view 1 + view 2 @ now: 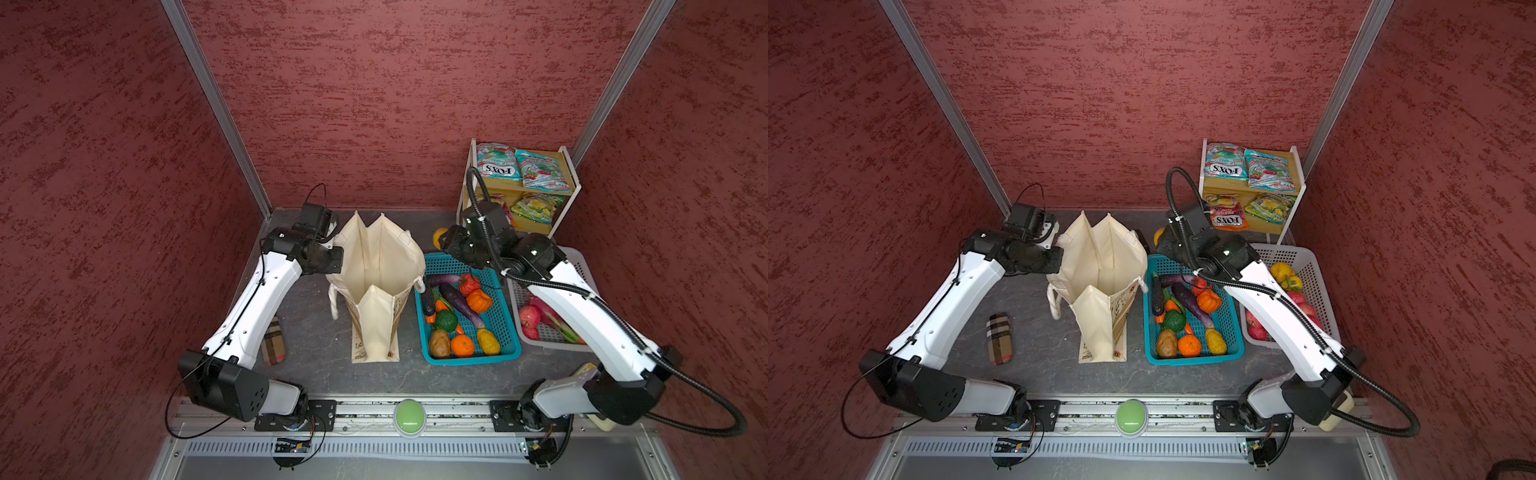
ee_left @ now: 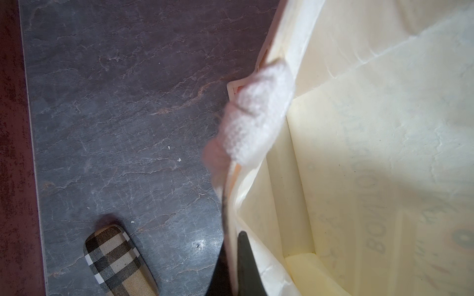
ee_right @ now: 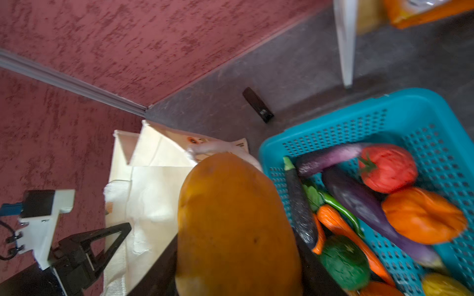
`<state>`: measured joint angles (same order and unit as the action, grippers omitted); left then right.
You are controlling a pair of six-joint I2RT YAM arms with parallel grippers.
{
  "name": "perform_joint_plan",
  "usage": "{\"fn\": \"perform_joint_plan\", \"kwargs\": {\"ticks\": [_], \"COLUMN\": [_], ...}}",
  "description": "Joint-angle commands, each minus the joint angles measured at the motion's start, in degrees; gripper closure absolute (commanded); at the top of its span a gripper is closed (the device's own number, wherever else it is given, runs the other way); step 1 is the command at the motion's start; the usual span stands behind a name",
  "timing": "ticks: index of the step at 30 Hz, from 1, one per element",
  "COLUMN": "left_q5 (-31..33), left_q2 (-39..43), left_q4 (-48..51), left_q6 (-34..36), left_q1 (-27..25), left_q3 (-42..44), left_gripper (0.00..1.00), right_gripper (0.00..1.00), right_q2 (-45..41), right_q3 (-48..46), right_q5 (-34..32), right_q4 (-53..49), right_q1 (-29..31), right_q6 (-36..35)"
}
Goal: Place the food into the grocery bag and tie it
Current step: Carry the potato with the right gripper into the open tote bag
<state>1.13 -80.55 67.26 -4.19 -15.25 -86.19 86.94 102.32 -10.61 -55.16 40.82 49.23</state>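
Observation:
The grocery bag stands open and upright mid-table, a cream tote with a white rope handle. My left gripper is shut on the bag's far-left rim, one finger inside and one outside. My right gripper is shut on an orange-yellow fruit, held above the gap between the bag and the teal basket; the fruit peeks out from under the wrist in both top views. More food lies in that basket: aubergines, a pumpkin, a green vegetable and an orange.
A white basket with apples sits at the right, partly under my right arm. A small wooden shelf at the back right holds FOX'S packets. A plaid case lies left of the bag. A green button sits on the front rail.

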Motion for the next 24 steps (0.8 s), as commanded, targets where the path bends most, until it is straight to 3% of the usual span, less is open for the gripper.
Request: {"fn": "perform_joint_plan", "kwargs": {"ticks": [1,6,13,24], "left_q5": [-1.54,-1.69,-1.87,-1.63], "left_q2": [0.54,0.8,0.9,0.61], "left_q4": [0.14,0.19,0.94,0.5], "left_q6": [0.59,0.76,0.88,0.76], "left_q1": [-0.75,-0.75,-0.87,-0.93], "left_q3": [-0.81,-0.86,-1.97,-2.14], "left_gripper": [1.0,1.0,1.0,1.0], "right_gripper": [0.45,0.45,0.44,0.43], "right_q2": [6.67,19.6,33.38,39.94], "right_q3": [8.27,21.76,36.31,37.98], "right_q5": [-0.66,0.77,2.81,5.12], "right_q4": [-0.3,-6.21,-14.97,-18.37], "right_q1": [3.71,8.22,10.05,11.1], "right_q6": [-5.91,-9.58,-11.78,-12.87]}}
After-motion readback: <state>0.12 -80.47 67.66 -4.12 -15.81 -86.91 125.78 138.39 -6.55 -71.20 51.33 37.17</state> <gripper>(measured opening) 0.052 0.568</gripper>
